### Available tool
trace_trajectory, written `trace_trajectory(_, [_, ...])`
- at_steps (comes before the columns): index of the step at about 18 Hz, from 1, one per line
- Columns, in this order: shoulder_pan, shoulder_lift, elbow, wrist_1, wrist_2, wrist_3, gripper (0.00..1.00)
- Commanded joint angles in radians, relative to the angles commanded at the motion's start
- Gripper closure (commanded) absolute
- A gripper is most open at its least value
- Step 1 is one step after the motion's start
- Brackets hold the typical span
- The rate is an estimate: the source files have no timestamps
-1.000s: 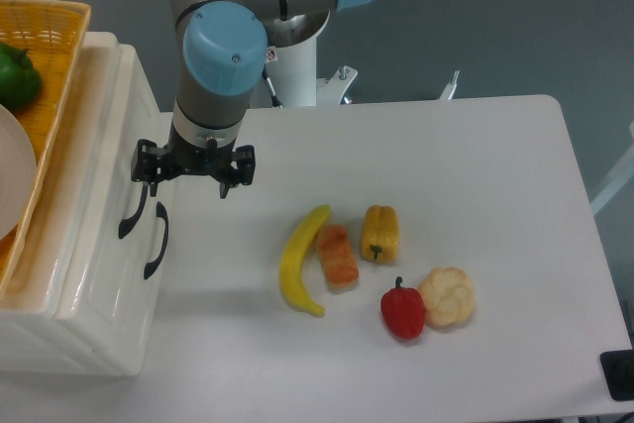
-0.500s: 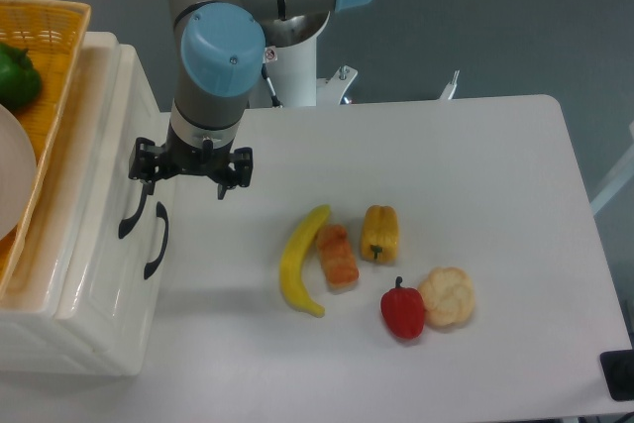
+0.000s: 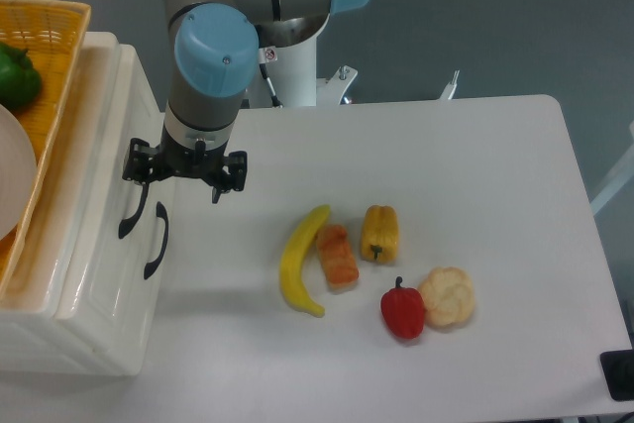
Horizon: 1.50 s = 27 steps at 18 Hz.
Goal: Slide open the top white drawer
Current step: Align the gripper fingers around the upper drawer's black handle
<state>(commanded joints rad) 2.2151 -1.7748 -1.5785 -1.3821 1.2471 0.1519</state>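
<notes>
The tool (image 3: 181, 171), fingers spread apart, hangs over the upper black handle (image 3: 132, 211) of the top white drawer (image 3: 104, 160), which sits flush in its cabinet. On the bench (image 3: 475, 175) lie a banana (image 3: 300, 262), a yellow pepper (image 3: 379, 233) and a red pepper (image 3: 402, 311).

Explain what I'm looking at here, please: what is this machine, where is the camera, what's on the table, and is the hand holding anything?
One fixed camera looks down on a white table. The grey and blue machine is a robot arm; its black two-finger hand hangs open, holding nothing, beside the handle of the top white drawer, which looks shut. A lower drawer sits next to it. On the table lie a banana, an orange food piece, a yellow pepper, a red pepper and a pale lumpy item. A wicker basket sits on the cabinet.
</notes>
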Motion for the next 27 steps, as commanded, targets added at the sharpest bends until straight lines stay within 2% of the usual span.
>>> trace_trajectory(23, [-0.017, -0.009, -0.015, 0.0, 0.003, 0.002, 0.0])
trace_trajectory(27, [-0.018, -0.026, -0.017, 0.0, 0.005, 0.0, 0.0])
